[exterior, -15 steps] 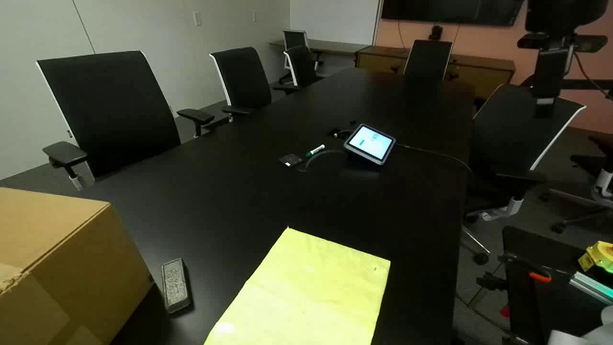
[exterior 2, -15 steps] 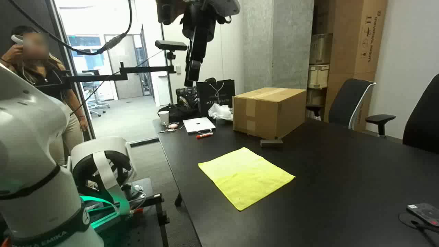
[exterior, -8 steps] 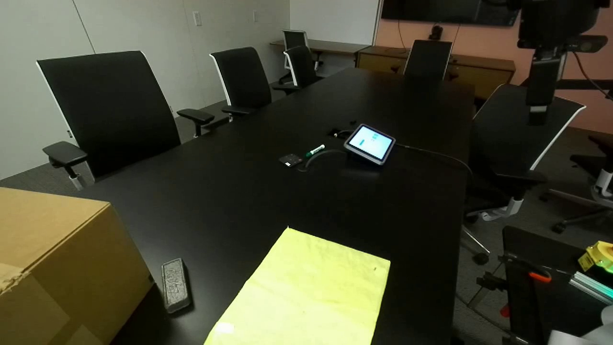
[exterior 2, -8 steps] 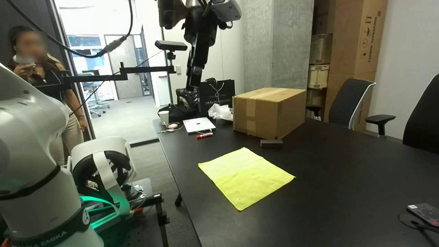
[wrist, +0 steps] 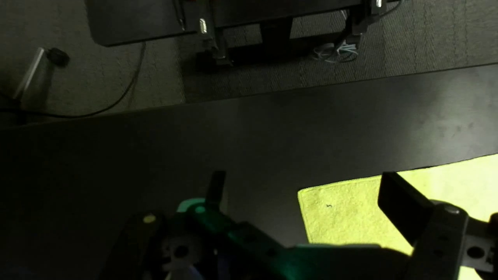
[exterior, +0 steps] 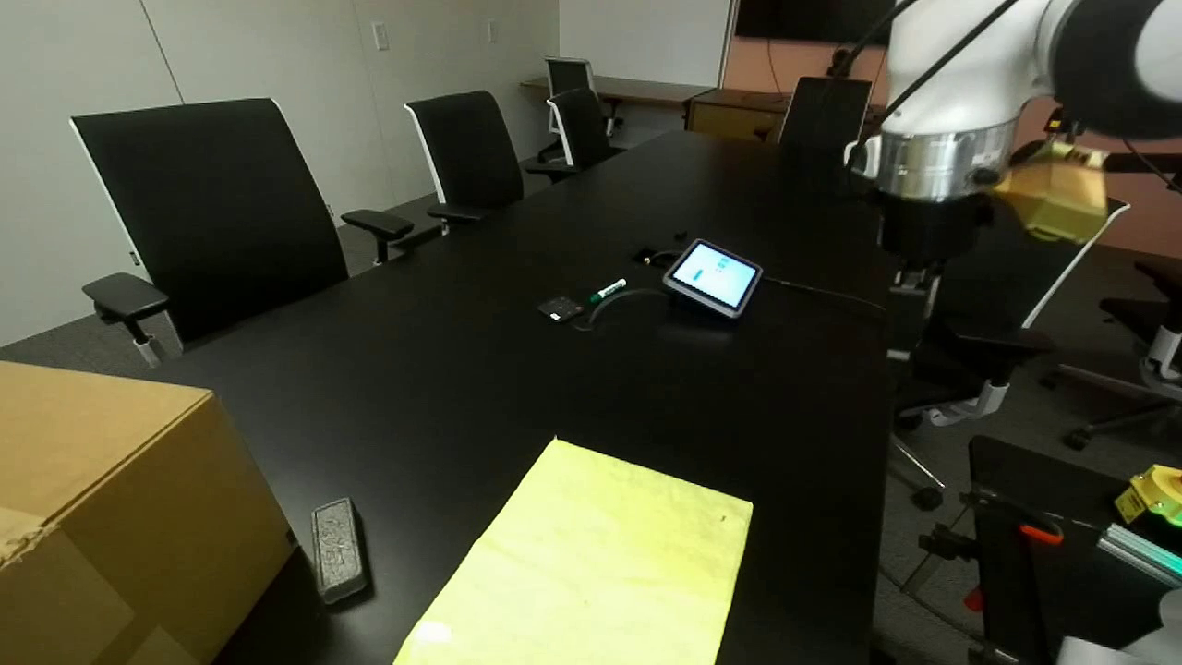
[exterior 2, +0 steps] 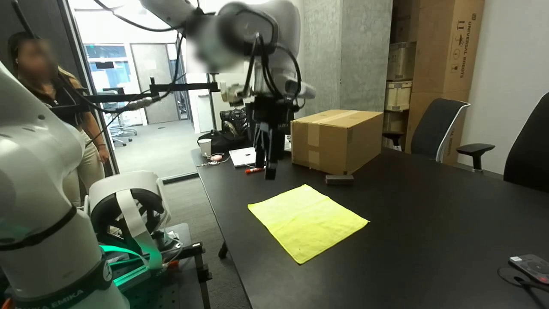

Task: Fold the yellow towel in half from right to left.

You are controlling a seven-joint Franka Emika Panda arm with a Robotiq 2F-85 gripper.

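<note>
The yellow towel lies spread flat on the black table, in both exterior views (exterior: 591, 563) (exterior 2: 308, 223). Its near part runs out of frame in one of them. The wrist view shows one corner of the towel (wrist: 350, 210) with a small dark mark. My gripper (exterior 2: 265, 169) points down above the table, higher than the towel, and is also seen in an exterior view (exterior: 899, 351). In the wrist view the gripper (wrist: 303, 177) is open and empty. Its fingers are wide apart, with the towel's corner between them and the right finger covering part of the cloth.
A cardboard box (exterior 2: 321, 141) and a dark eraser (exterior 2: 339, 179) stand beyond the towel. A laptop (exterior 2: 241, 157), red marker (exterior 2: 254, 170) and cup (exterior 2: 205, 147) are near the table's edge. A lit tablet (exterior: 716, 275), green marker (exterior: 609, 291) and small black device (exterior: 560, 308) lie farther along.
The arm has swung down and over the table. The gripper has dropped from high up to a lower spot still well above the table. The towel has not moved.
</note>
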